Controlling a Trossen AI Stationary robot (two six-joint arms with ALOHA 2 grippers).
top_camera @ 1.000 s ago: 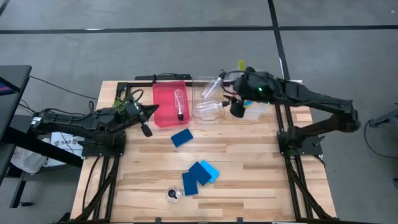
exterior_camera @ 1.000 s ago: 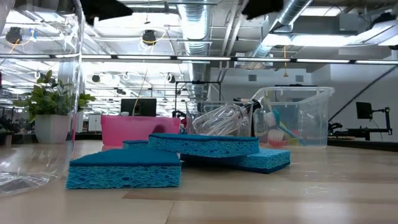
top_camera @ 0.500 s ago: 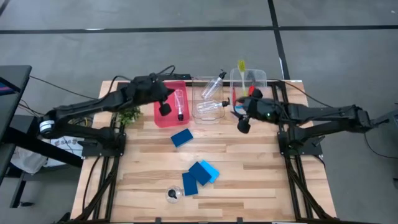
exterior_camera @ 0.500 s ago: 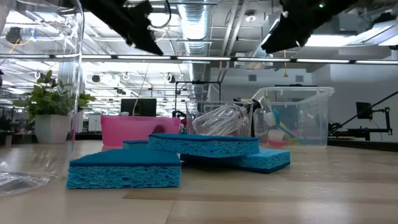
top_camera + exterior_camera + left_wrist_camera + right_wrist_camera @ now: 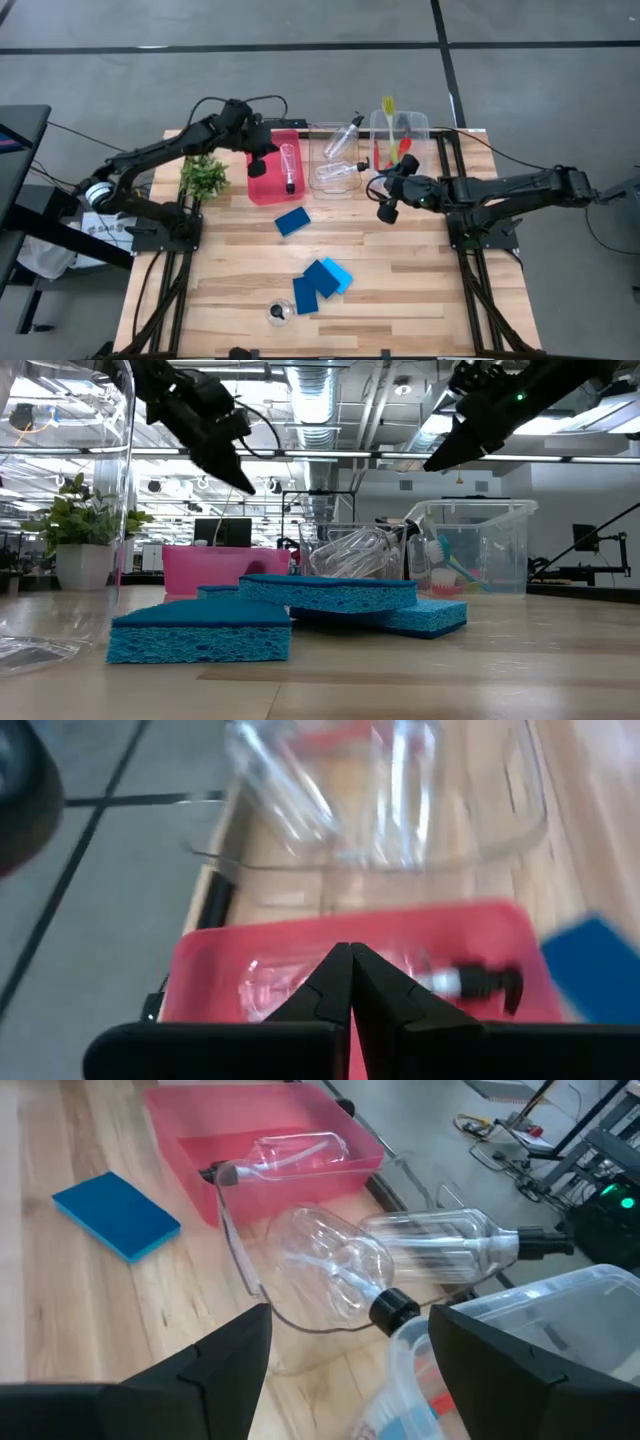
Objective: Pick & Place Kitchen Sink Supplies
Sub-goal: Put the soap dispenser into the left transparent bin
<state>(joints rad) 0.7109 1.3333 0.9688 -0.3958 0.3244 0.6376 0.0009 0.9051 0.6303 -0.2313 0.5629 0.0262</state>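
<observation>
My left gripper [image 5: 261, 166] hangs shut over the left rim of the red tray [image 5: 262, 190], in which a clear black-capped bottle [image 5: 450, 982] lies on its side. My right gripper [image 5: 384, 210] is open, hovering above the table just near of the clear bins. Two bottles [image 5: 400, 1260] lie in the middle clear bin [image 5: 322, 184]; the brushes [image 5: 393, 128] stand in the right bin. One blue sponge [image 5: 291, 221] lies flat alone, and several more [image 5: 322, 282] overlap farther near. Another bottle [image 5: 279, 312] stands by the near edge.
A small leafy plant [image 5: 204, 178] stands left of the red tray, under my left arm. The tray and both bins line the far edge. Bare wood lies between the lone sponge and my right gripper, and along the table's right side.
My left arm has swung from the table's left side toward the far edge and right, bringing its gripper over the red tray and uncovering the plant. My right gripper has drawn back from above the clear bins toward the near edge and stretched out lower.
</observation>
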